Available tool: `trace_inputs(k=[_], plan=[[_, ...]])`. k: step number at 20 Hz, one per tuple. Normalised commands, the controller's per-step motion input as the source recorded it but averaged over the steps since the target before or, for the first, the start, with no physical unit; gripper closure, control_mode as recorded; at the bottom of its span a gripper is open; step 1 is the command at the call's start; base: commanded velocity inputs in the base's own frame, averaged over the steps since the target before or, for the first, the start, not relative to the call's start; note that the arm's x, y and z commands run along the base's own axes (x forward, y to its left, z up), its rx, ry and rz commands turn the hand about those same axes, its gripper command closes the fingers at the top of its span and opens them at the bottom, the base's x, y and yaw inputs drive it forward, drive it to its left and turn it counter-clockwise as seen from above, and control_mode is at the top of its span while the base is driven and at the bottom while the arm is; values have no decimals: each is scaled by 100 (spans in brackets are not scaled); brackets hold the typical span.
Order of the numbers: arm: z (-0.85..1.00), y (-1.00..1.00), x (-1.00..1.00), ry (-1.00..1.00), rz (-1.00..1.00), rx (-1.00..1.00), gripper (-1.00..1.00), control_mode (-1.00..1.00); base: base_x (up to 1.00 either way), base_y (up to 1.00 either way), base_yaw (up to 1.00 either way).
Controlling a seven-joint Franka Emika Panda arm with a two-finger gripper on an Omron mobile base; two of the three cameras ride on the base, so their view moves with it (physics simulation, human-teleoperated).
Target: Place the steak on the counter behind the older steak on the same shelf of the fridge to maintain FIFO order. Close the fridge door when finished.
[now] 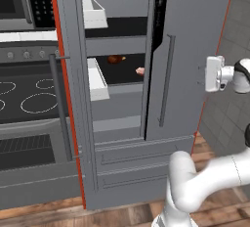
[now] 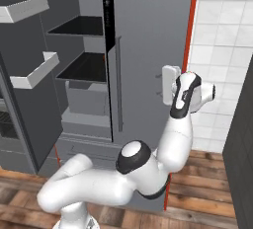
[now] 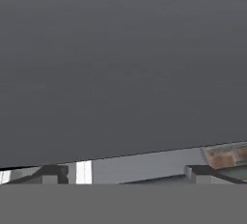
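Nearest, the pincer hangs just off the closed right front of the fridge; its tips sit wide apart in the hand view, nothing between them. Left of it, the fridge door stands open. Farther in, on the shelf, the steak lies behind the older steak. Judged light, soft and slick, best pinched across its middle. Door unshut.

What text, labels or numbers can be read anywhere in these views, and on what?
None can be read.
Microwave keypad: rows of pale marks, too small and blurred.
Black strip on the fridge door edge: pale specks, unreadable.
Stove knobs: no legible markings.
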Motion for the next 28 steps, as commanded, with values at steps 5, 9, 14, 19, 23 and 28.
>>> trace_inputs(k=[5,9,14,19,23,28], plan=[[0,5,-100,-47,0,-5,-100,-100,0,0,0],[-3,30,-100,-58,0,-14,-100,-100,0,0,0],[-15,54,-100,-54,2,-20,-100,-100,0,0,0],[0,100,-85,-26,1,-36,-100,-100,0,0,0],[0,69,-17,-5,0,-25,-100,-100,0,0,0],[-20,11,-8,1,0,-9,-100,-100,0,0,0]])
